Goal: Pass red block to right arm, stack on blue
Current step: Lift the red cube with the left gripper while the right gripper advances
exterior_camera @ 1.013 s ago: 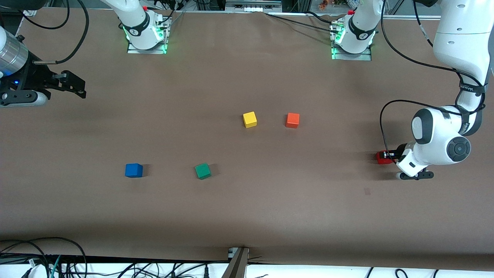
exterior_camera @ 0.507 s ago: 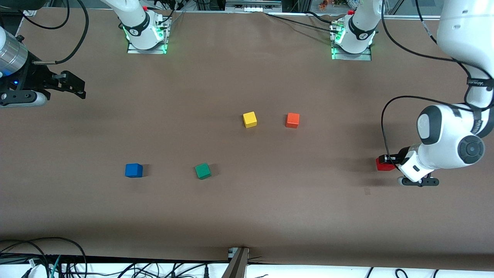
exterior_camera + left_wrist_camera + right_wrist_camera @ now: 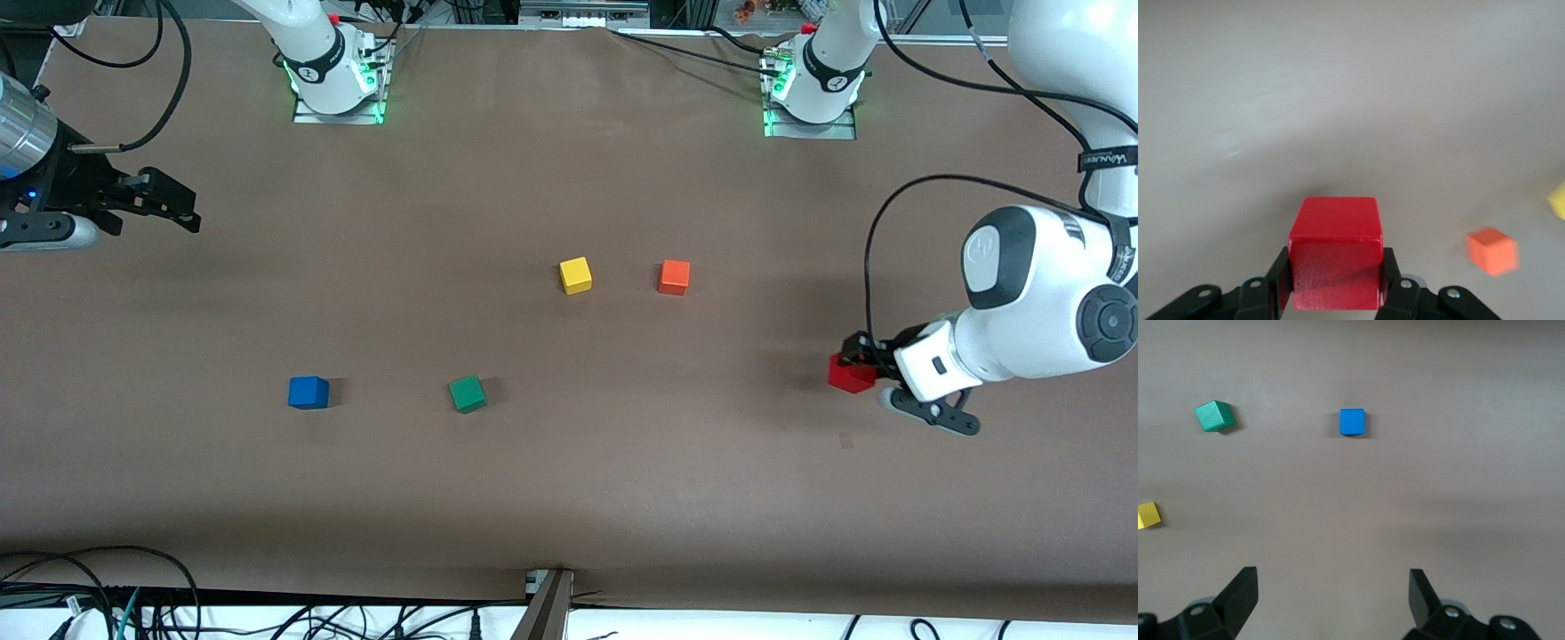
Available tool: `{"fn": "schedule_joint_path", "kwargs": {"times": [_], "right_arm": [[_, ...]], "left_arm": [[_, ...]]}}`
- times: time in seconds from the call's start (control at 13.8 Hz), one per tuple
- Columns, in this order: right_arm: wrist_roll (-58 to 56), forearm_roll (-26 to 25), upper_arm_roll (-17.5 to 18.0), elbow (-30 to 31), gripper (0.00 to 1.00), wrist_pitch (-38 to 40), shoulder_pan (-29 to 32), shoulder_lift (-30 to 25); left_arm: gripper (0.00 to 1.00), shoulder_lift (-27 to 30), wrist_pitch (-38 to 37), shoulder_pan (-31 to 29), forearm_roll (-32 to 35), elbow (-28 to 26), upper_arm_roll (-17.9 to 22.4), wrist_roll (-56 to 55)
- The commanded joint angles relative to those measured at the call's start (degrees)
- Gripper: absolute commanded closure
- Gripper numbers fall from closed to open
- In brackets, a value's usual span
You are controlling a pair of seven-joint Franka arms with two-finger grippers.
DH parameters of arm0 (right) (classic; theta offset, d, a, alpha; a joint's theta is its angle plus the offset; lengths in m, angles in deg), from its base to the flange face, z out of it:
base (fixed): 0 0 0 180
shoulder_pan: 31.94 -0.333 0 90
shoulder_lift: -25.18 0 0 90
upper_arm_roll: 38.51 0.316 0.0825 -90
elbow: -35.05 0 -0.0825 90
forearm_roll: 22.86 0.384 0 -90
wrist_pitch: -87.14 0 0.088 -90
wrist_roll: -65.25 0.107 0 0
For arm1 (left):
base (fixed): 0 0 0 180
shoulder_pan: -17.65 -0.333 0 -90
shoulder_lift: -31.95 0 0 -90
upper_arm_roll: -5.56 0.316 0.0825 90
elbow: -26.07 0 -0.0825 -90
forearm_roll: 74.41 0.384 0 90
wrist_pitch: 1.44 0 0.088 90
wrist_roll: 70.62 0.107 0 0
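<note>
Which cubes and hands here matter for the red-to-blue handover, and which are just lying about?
In play:
- red block, gripped in left hand
- blue cube
- right hand, open, waiting

Lying about:
- green cube
- yellow cube
- orange cube

Lab: 2 bolted robot arms (image 3: 1022, 311).

The front view looks down from high across the surface (image 3: 569, 498), facing both bases. Each wrist view looks past its own hand, from well above the surface; both share the yellow cube (image 3: 1558, 200) with the front.
</note>
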Motion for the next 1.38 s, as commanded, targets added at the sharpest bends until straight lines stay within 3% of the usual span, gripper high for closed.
{"fn": "schedule_joint_path", "kwargs": {"times": [0.0, 0.22, 0.58, 0.87, 1.01, 1.3], "right_arm": [[-0.8, 0.9, -0.1, -0.7, 0.00, -0.1, 1.7, 3.8], [-1.2, 1.1, -0.1, -0.8, 0.00, 0.4, 3.2, 9.6], [-8.6, 2.8, 0.3, -0.6, 0.00, 0.9, 3.3, 11.7], [-9.0, 18.3, -0.1, -0.8, 0.00, 1.7, 3.4, 12.4], [-8.8, 29.1, -0.3, -0.9, 0.00, 4.5, 5.3, 12.6], [-8.6, 48.8, -0.3, -0.5, 0.00, 6.1, 7.2, 16.3]], "left_arm": [[1.00, 1.0, -1.7, -0.7, -8.3, -0.2, -1.4, 17.1], [1.00, 0.3, -1.4, 0.0, -22.4, -0.3, -2.0, 30.9], [1.00, -4.0, 2.5, 3.0, -45.4, -0.3, -2.8, 51.2], [1.00, -5.5, 10.4, 9.9, -61.2, -0.4, -2.8, 64.7], [1.00, -6.4, 13.4, 13.5, -67.7, -0.5, -2.8, 71.2], [1.00, -8.2, 19.8, 20.5, -74.1, 0.0, -2.8, 78.9]]}}
